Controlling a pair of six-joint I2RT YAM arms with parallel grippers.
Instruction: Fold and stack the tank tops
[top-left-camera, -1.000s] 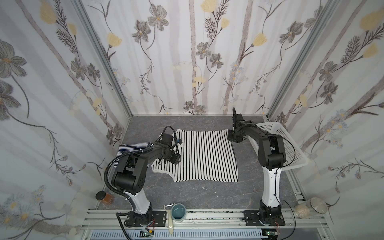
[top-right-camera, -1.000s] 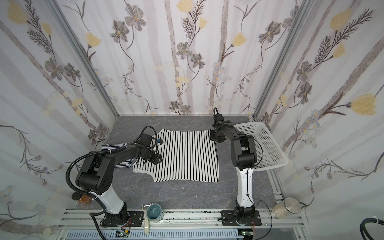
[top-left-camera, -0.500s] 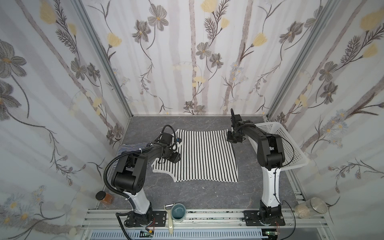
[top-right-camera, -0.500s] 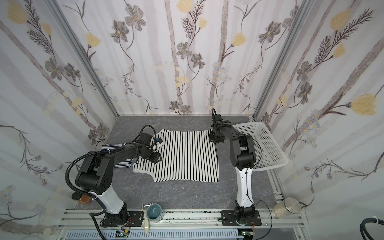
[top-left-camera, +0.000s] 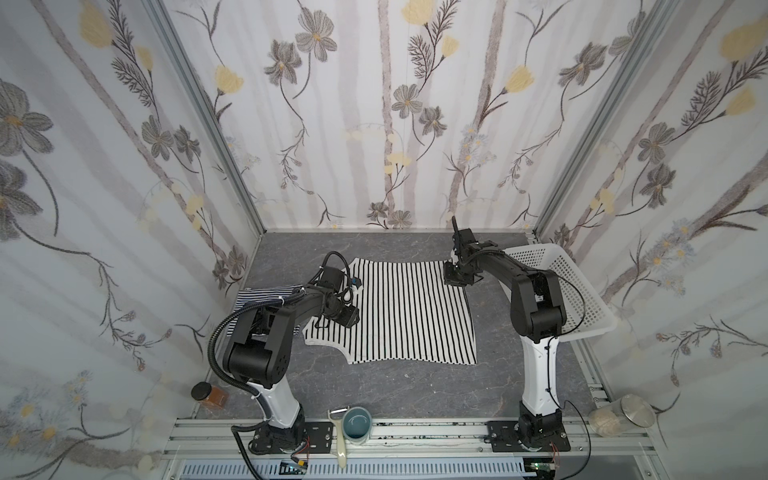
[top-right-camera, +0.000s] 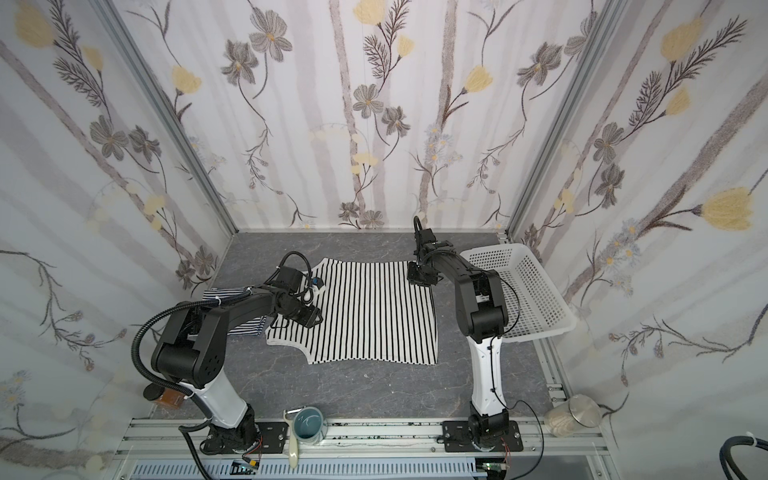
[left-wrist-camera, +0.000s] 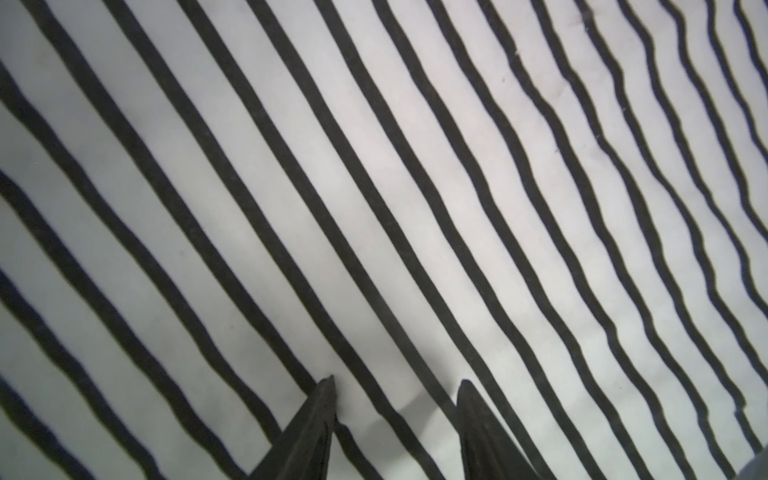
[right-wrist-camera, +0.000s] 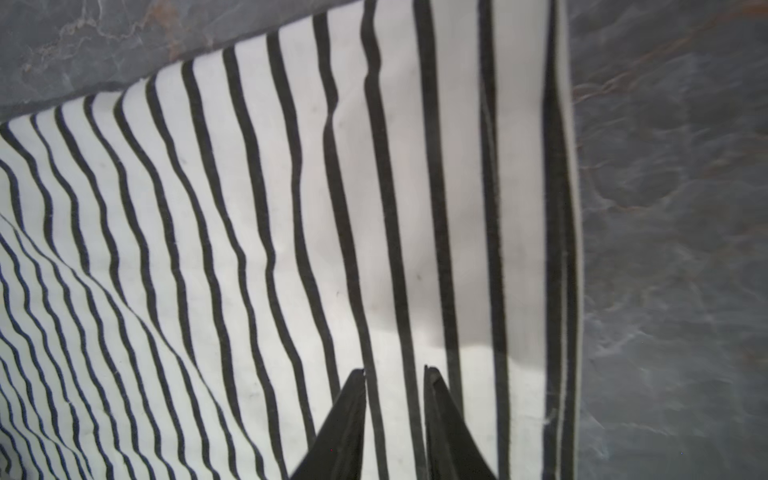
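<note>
The white tank top with wide black stripes (top-left-camera: 407, 311) (top-right-camera: 370, 311) lies spread flat in the middle of the grey table. The finely striped navy tank top (top-left-camera: 257, 297) (top-right-camera: 224, 296) lies folded at the left, partly hidden by my left arm. My left gripper (top-left-camera: 350, 319) (top-right-camera: 312, 320) (left-wrist-camera: 397, 382) hovers low over the white top's left part, open, with only flat cloth showing in the gap. My right gripper (top-left-camera: 456, 279) (top-right-camera: 419, 277) (right-wrist-camera: 395, 370) is over the top's far right corner near the hem, its jaws a narrow gap apart and gripping nothing.
A white perforated basket (top-left-camera: 557, 291) (top-right-camera: 521, 286) stands tilted at the right behind my right arm. Along the front rail are a blue mug (top-left-camera: 357, 424), a peeler (top-left-camera: 340, 440), a brown spice jar (top-left-camera: 208, 395) and a glass jar (top-left-camera: 623, 419).
My right gripper has shifted a little to the left, over the white top's far right corner. The left arm and both tops have stayed put.
</note>
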